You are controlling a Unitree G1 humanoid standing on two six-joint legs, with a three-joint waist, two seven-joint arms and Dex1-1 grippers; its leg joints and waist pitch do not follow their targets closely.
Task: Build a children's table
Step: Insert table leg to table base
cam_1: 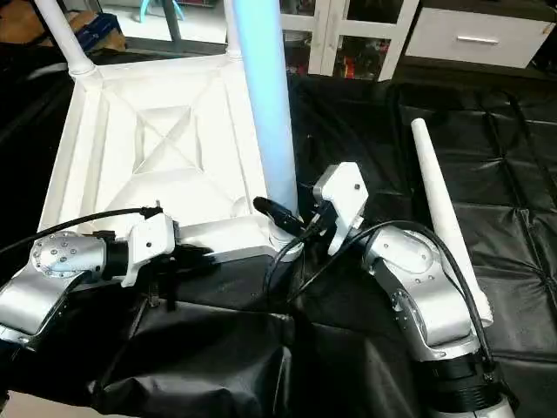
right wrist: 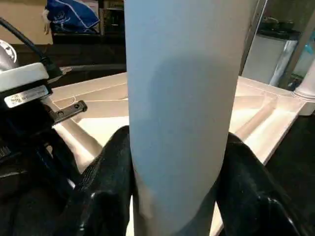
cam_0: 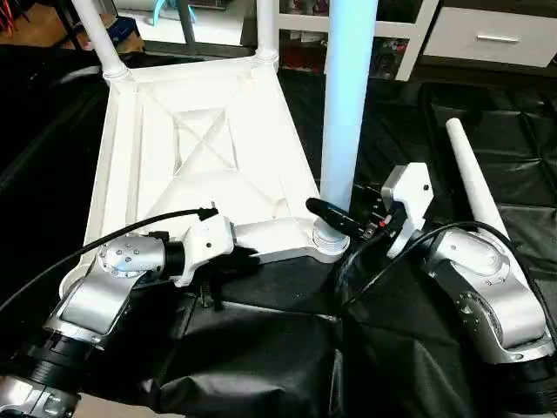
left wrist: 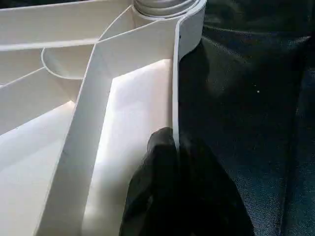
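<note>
The children's table's white tabletop [cam_0: 200,148] lies upside down on the black cloth, X-ribs up. Two legs [cam_0: 100,39] [cam_0: 267,30] stand in its far corner sockets. A third leg [cam_0: 348,104] stands upright in the near right socket [cam_0: 331,250], and my right gripper [right wrist: 174,196] is shut on it just above the socket, one black finger [right wrist: 106,191] on each side. My left gripper [left wrist: 170,172] is shut on the tabletop's near rim [left wrist: 174,98], left of that socket. Another leg [cam_0: 474,187] lies loose on the cloth to the right.
The black-draped work table [cam_0: 409,113] carries everything and its cloth bunches in folds at the near edge [cam_0: 261,357]. White shelving and a drawer unit [cam_0: 496,35] stand behind. Black cables [cam_0: 96,244] loop over both forearms.
</note>
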